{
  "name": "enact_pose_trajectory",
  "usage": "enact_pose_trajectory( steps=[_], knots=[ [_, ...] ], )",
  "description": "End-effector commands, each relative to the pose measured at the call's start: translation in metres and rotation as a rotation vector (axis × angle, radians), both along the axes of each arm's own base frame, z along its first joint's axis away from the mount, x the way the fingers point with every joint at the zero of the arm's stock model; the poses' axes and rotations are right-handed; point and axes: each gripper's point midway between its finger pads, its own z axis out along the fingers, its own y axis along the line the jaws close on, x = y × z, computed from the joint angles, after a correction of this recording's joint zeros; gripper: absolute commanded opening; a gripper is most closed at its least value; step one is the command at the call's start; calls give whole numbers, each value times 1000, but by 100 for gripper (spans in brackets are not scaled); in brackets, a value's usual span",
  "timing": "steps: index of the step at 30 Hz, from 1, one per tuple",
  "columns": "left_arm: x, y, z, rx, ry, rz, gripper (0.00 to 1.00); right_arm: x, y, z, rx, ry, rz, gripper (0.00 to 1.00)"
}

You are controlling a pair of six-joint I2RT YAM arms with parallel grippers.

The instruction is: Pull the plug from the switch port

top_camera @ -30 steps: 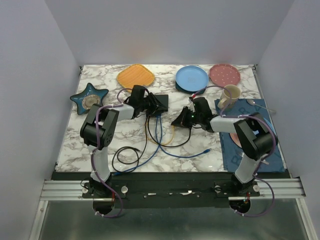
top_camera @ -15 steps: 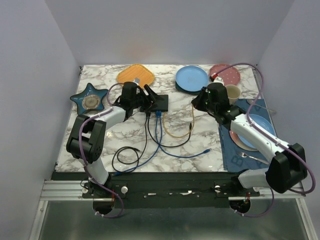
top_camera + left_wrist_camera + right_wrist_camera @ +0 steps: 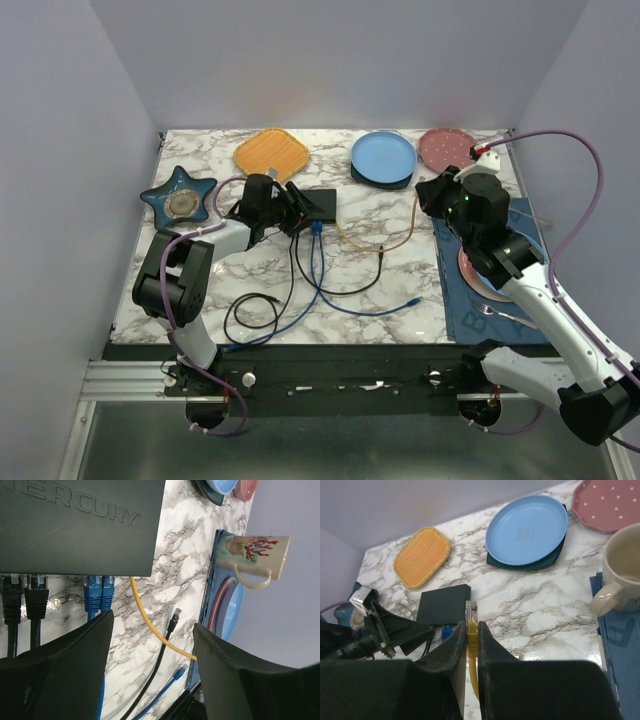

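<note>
The flat black switch lies mid-table, also in the left wrist view and the right wrist view. Two black plugs and two blue plugs sit in its ports. My left gripper is open and empty at the port edge. My right gripper is raised to the right of the switch and shut on a yellow plug, which is clear of the switch. Its yellow cable trails down to the table.
A loose black plug and a loose blue plug lie on the marble. Orange tray, blue plate, pink plate and star dish stand at the back. A mug stands on the dark blue mat.
My right arm has risen and swung up and to the right, carrying the yellow plug away from the switch with its cable trailing. The left gripper stayed at the switch.
</note>
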Motion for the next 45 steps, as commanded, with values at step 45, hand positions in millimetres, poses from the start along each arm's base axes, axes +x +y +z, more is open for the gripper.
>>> enact_pose_trajectory(
  steps=[45],
  knots=[
    [-127, -159, 127, 205, -1193, -374, 96, -41, 69, -1, 201, 210, 354, 1]
  ],
)
